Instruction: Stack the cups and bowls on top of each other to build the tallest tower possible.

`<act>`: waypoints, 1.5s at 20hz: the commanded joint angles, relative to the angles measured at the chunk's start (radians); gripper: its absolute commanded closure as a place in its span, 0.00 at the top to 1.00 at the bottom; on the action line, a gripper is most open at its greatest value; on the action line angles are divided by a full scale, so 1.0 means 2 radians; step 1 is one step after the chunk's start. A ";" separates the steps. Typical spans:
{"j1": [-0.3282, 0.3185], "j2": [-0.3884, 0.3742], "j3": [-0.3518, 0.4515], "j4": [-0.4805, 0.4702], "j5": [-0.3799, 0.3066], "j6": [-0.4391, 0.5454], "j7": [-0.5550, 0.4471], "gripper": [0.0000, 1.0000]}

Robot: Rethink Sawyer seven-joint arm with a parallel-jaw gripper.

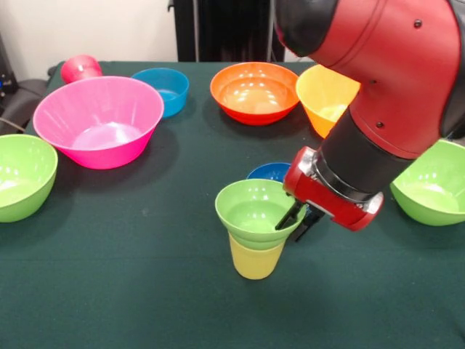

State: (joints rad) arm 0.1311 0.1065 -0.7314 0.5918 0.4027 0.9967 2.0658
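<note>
A pale yellow cup (254, 262) stands upright near the middle of the table, and a small lime green bowl (253, 211) sits nested in its mouth, forming a short tower. My gripper (298, 224) is down at this bowl's right rim; its grip on the rim is unclear. Just behind the stack a dark blue bowl (267, 171) peeks out. A red cup (80, 67) sits at the far left behind a large pink bowl (98, 120).
A light blue bowl (163, 87), an orange-red bowl (254, 91) and a yellow-orange bowl (327, 98) line the far side. Larger lime green bowls sit at the left edge (22, 174) and the right edge (432, 193). The arm (385, 80) covers the upper right.
</note>
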 commanded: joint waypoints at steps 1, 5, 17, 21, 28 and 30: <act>-0.016 0.002 0.091 0.053 -0.049 0.036 -0.122 0.00; -0.009 -0.023 0.095 0.098 -0.068 0.026 -0.128 0.00; -0.017 -0.068 0.144 0.185 -0.111 0.006 -0.126 0.00; -0.026 -0.062 0.158 0.165 -0.118 0.021 -0.121 0.00; -0.035 -0.049 0.171 0.131 -0.134 0.012 -0.115 0.00; -0.039 -0.044 0.181 0.120 -0.133 -0.005 -0.114 0.00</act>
State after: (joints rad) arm 0.0922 -0.0539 -0.5569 0.8197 0.2310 0.9963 2.0658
